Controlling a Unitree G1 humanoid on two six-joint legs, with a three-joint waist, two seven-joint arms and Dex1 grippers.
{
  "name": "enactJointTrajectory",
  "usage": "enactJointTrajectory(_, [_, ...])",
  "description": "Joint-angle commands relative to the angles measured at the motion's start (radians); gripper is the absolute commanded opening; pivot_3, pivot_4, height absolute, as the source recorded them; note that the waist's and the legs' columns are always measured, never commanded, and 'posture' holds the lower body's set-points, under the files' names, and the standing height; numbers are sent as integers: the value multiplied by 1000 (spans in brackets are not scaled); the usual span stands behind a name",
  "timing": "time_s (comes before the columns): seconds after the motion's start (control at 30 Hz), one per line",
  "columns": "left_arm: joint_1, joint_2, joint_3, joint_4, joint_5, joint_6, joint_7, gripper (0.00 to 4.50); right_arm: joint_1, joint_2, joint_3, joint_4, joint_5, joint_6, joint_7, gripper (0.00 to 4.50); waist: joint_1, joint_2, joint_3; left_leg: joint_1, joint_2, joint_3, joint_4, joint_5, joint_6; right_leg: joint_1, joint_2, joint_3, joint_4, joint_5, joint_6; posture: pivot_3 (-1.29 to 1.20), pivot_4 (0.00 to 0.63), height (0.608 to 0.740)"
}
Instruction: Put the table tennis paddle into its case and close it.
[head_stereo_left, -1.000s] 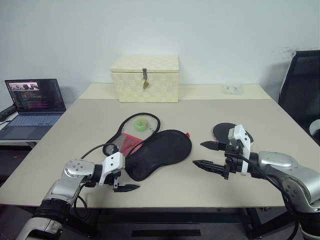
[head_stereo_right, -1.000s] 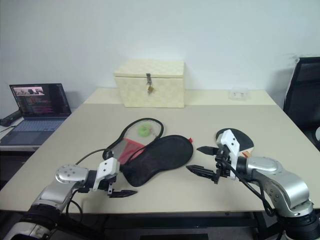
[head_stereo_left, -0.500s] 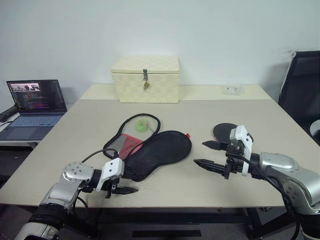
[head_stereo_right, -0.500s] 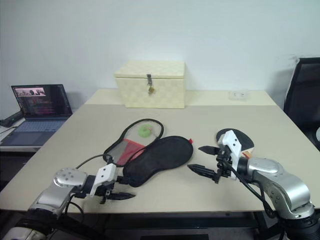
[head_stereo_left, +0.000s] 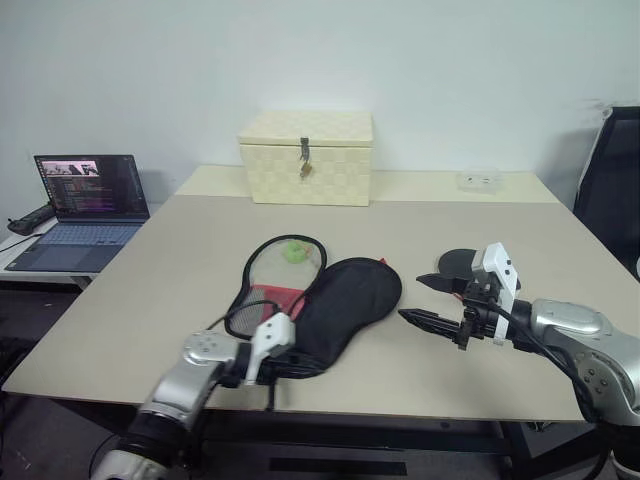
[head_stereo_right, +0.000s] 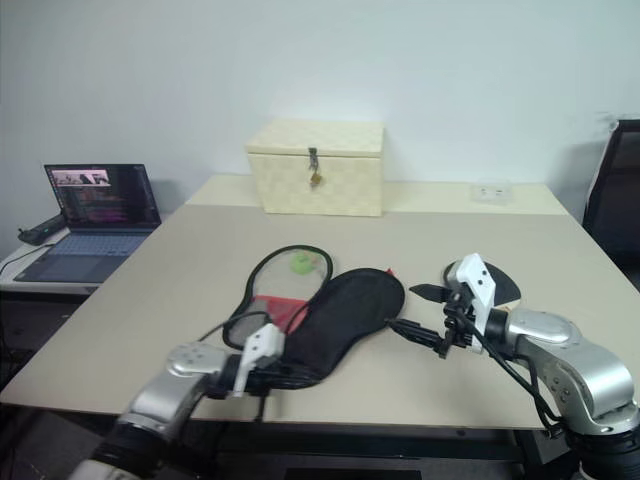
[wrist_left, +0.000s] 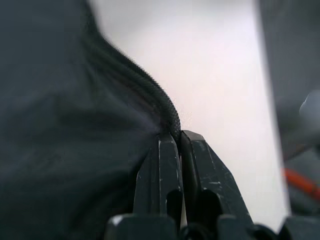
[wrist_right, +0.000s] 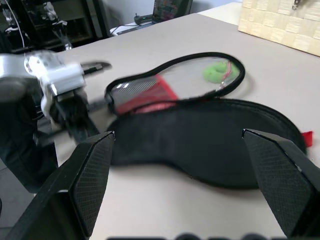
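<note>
The black case (head_stereo_left: 350, 300) lies open in the middle of the table. Its other half (head_stereo_left: 270, 290) has a red mesh pocket and holds a green ball (head_stereo_left: 293, 251). My left gripper (head_stereo_left: 295, 362) is at the case's near end. In the left wrist view its fingers (wrist_left: 169, 160) are shut on the case's zip edge (wrist_left: 150, 85). My right gripper (head_stereo_left: 412, 298) hovers open just right of the case, pointing at it. The paddle (head_stereo_left: 455, 262) lies behind that gripper with its black face up. Its handle is hidden.
A cream checkered box (head_stereo_left: 306, 158) with a clasp stands at the back of the table. A small clear container (head_stereo_left: 480, 180) sits at the back right. An open laptop (head_stereo_left: 90, 200) rests on a side desk to the left, and a black chair (head_stereo_left: 612, 170) stands at the right.
My left gripper swung right to the near end of the case and shut on its edge. The right gripper stayed open and in place. The camera view shifted.
</note>
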Motion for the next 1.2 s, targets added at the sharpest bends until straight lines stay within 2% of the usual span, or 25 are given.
enactJointTrajectory(0.03, [-66, -74, -43, -9, 22, 22, 53, 22, -8, -28, -40, -19, 23, -2, 7, 4500, 2, 0, 0, 0, 0, 0, 1, 0, 0, 0, 0, 0, 0, 0, 0, 0, 150, 740])
enactJointTrajectory(0.17, [-164, -174, -70, 102, 60, -3, 113, 22, 4, -46, -47, -14, 21, -10, 16, 4500, 2, 0, 0, 0, 0, 1, 2, 0, 0, 0, 1, -1, 1, 0, 0, 0, 150, 740])
enactJointTrajectory(0.3, [-201, -211, -75, 156, 81, -17, 132, 22, 13, -53, -46, -20, 23, -9, 15, 4500, -2, 0, 0, -1, 0, 2, 3, 0, 0, 0, 2, 0, 1, 0, 0, 0, 150, 740])
enactJointTrajectory(0.4, [-188, -206, -65, 138, 71, -10, 131, 772, 15, -60, -42, -28, 24, -1, 9, 4500, -9, 0, 0, -1, 0, 1, 3, 0, 1, 0, 2, 0, 1, 0, 0, 0, 150, 740])
enactJointTrajectory(0.5, [-154, -187, -48, 85, 57, -1, 139, 1764, 12, -60, -39, -34, 26, 7, 0, 4500, -15, 0, 0, -1, 0, 0, 3, 0, 1, 0, 2, 0, 1, 0, 0, 0, 150, 740])
enactJointTrajectory(0.63, [-59, -116, -13, -95, -26, 87, 96, 3233, -6, -52, -28, -23, 16, 24, -28, 4500, -23, 0, 0, 0, 1, 0, 2, 0, 1, 0, 1, 1, 1, 0, 0, 0, 150, 740])
enactJointTrajectory(0.77, [29, -39, 139, -266, -174, 241, 141, 3233, -53, -6, 7, 54, -24, 83, -127, 4500, -25, 0, 0, 0, 3, -1, 3, 0, 1, 0, 1, 1, 2, 0, 0, 0, 150, 740])
enactJointTrajectory(0.93, [108, 84, 313, -323, -236, 305, 199, 3233, -138, 88, 69, 163, -51, 226, -250, 4500, -24, 0, 0, 0, 4, 0, 3, 0, 1, -1, 0, 1, 2, 0, -1, 0, 150, 740])
enactJointTrajectory(1.03, [138, 125, 347, -334, -243, 304, 210, 3233, -153, 124, 81, 197, -62, 252, -280, 4500, -21, 0, 0, 0, 3, 0, 3, 0, 1, -1, 0, 1, 1, 0, -1, 0, 150, 740])
enactJointTrajectory(1.2, [205, 194, 411, -367, -256, 310, 224, 3233, -182, 227, 131, 370, -164, 247, -382, 4500, -19, -1, 0, -1, 2, 0, 1, 0, 1, -2, 0, 1, 0, 0, -1, 0, 150, 740])
